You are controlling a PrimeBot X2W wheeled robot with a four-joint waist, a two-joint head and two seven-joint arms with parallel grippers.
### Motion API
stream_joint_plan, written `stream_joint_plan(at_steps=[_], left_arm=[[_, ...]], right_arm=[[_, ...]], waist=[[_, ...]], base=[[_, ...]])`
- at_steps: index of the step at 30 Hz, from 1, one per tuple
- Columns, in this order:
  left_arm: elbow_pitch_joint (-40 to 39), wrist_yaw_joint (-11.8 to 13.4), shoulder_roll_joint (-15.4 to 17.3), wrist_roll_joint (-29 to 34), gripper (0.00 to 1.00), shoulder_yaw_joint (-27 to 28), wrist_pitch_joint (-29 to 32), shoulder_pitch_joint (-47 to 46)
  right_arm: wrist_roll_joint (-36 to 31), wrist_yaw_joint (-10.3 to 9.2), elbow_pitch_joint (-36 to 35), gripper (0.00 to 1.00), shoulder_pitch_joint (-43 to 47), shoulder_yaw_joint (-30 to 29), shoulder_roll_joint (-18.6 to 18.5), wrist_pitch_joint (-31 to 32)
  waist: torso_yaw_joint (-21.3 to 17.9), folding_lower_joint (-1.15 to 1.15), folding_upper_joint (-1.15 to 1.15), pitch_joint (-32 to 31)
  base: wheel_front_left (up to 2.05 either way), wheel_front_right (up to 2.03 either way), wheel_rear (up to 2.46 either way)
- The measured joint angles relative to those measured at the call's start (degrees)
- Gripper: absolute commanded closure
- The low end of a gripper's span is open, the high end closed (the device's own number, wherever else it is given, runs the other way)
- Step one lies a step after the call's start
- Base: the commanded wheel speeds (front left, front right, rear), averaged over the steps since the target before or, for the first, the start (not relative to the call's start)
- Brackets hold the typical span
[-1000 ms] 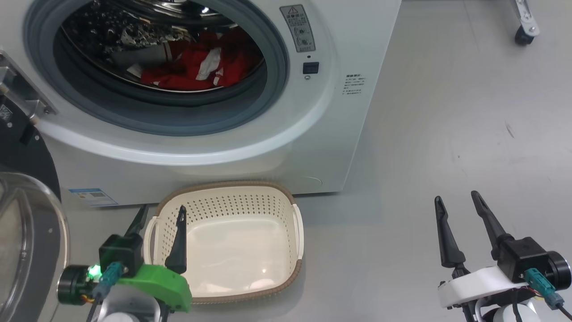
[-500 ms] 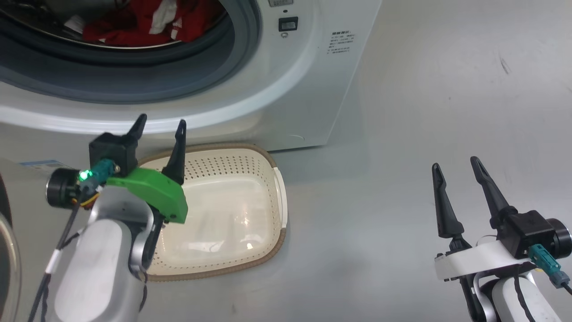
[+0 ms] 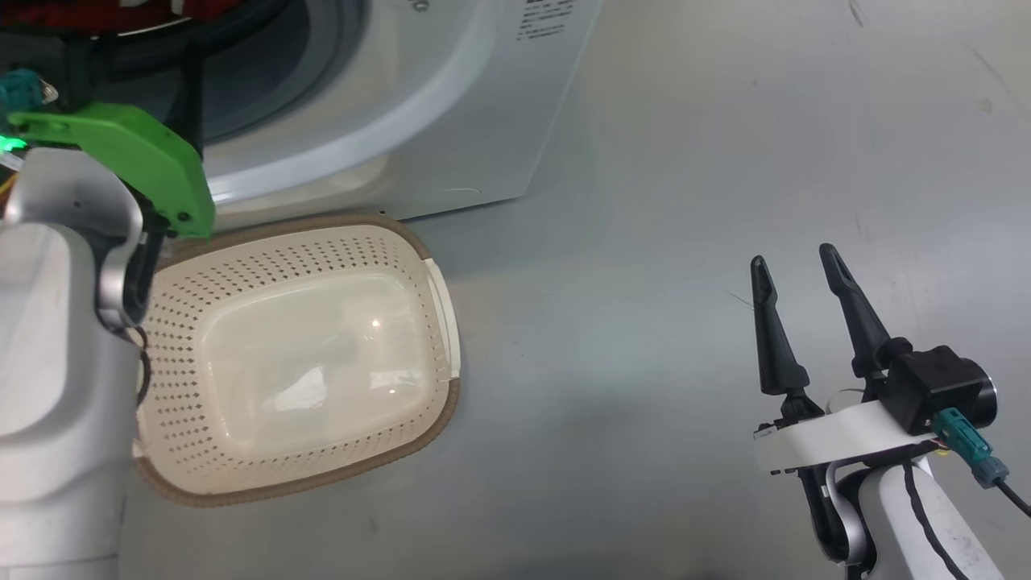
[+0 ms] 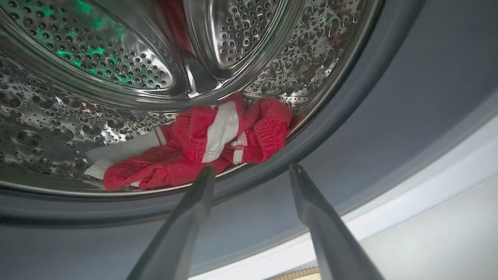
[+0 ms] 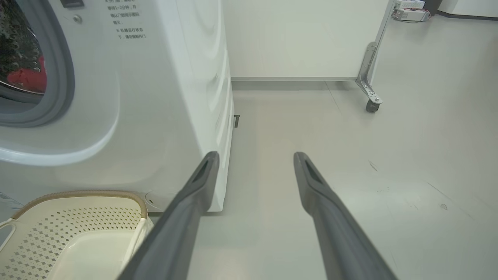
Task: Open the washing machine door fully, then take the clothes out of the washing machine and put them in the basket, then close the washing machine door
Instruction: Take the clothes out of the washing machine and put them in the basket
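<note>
The jaws of the left gripper (image 4: 251, 168) are spread wide, and nothing is held between them. They are pointed into the mouth of the washing machine (image 3: 451, 121), with the tips seen against the grey gasket (image 4: 369, 116). The clothes (image 4: 202, 151) lie ahead and a little to the left of the line between the fingers, on the bottom of the steel drum (image 4: 116, 58) just behind the gasket lip. The heap's long axis runs across the jaws, not along them, so a forward reach with a slight leftward correction is judged to be called for. The right gripper (image 3: 792, 255) is likewise wide open and empty. It is held over the floor (image 3: 644, 322), well apart from the opening, so the left arm is plainly the nearer. The basket (image 3: 282, 246) is set on the floor just before the machine, with nothing in it. The clothes are seen as a crumpled bright red bundle, crossed by a broad white stripe, with gathered cuffs and white trim.
</note>
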Motion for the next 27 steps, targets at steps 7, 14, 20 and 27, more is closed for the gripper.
stream_joint_plan(at_steps=[7,14,20,27], left_arm=[[3.46,-0.48,3.05,-0.40,0.00,1.91,2.63,-6.84],[6.30,-0.98,6.27,0.15,0.00,2.68,4.48,-11.29],[8.76,-1.18,7.31,-0.10,0.00,3.83,5.41,-15.14],[12.99,-1.40,7.30,-2.07,0.00,5.21,7.19,-17.62]], right_arm=[[0.32,0.54,1.49,0.00,-1.01,0.11,0.80,-0.49],[0.43,1.05,2.53,0.00,-2.09,0.65,1.65,-0.59],[0.73,1.14,3.27,0.00,-2.58,0.55,2.05,-1.01],[0.89,1.71,4.04,0.00,-3.58,0.46,2.30,-1.08]], waist=[[-3.32,0.00,0.00,2.56],[-5.78,0.00,0.00,4.46],[-7.68,0.00,0.00,6.25],[-9.07,0.00,0.00,7.85]], base=[[0.00,0.00,0.00],[0.00,0.00,0.00],[0.00,0.00,0.00],[0.00,0.00,0.00]])
